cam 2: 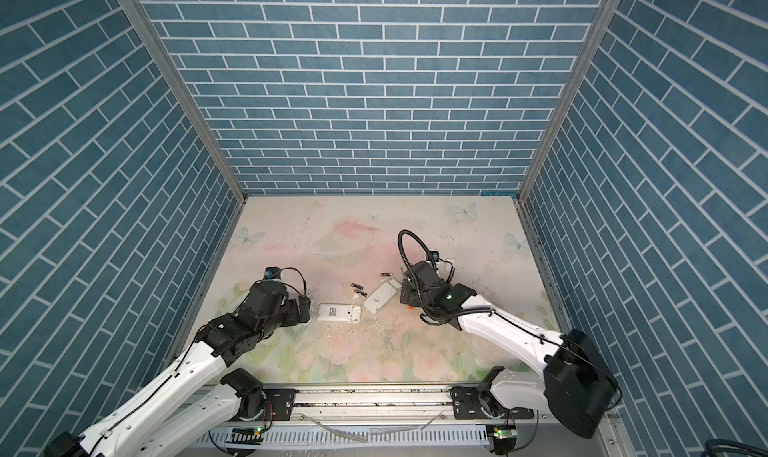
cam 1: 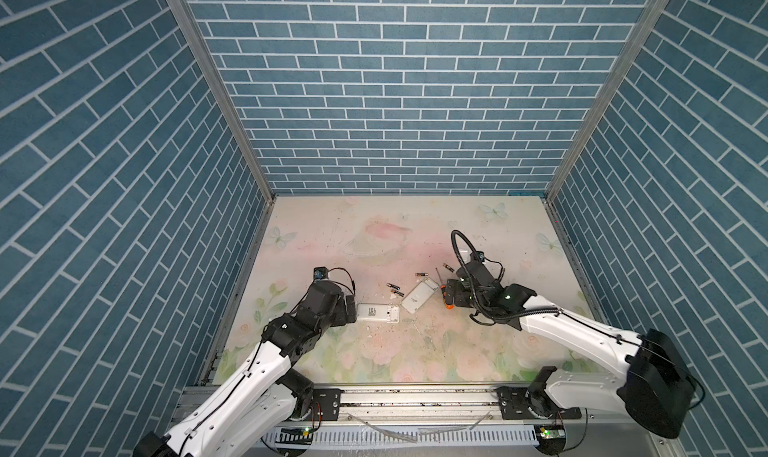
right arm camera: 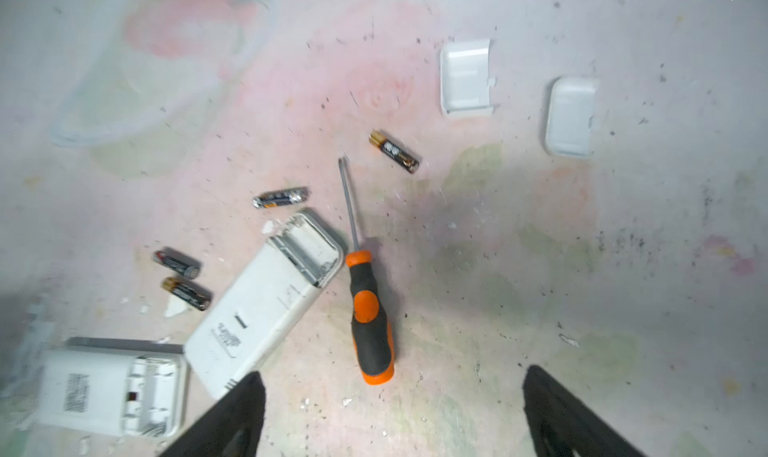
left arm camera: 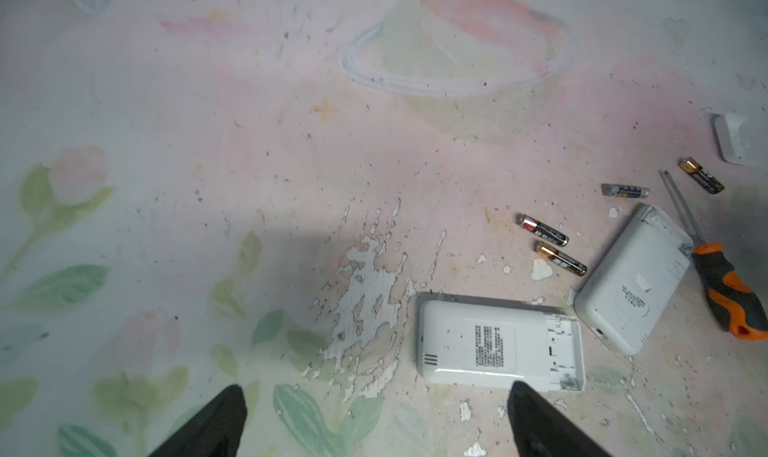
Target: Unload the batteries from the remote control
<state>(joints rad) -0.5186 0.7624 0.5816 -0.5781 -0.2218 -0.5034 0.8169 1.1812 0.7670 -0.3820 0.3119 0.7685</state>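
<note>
Looks like the end of unloading: found all four batteries loose on the counter, from 10 to 1 o'clock of the tilted remote control in a top view. Holding nothing in left tool or right tool, both spread wide. Next, probably only to draw back, without knocking the screwdriver

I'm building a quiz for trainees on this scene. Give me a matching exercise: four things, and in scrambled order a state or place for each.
1. four slim batteries
2. orange-and-black-handled screwdriver
3. white rectangular remote by the left gripper
4. right gripper

a. jaws apart, holding nothing
b. bay uncovered, empty
c. beside the tilted white remote
d. scattered loose

Pairs: 1-d, 2-c, 3-b, 4-a
</note>
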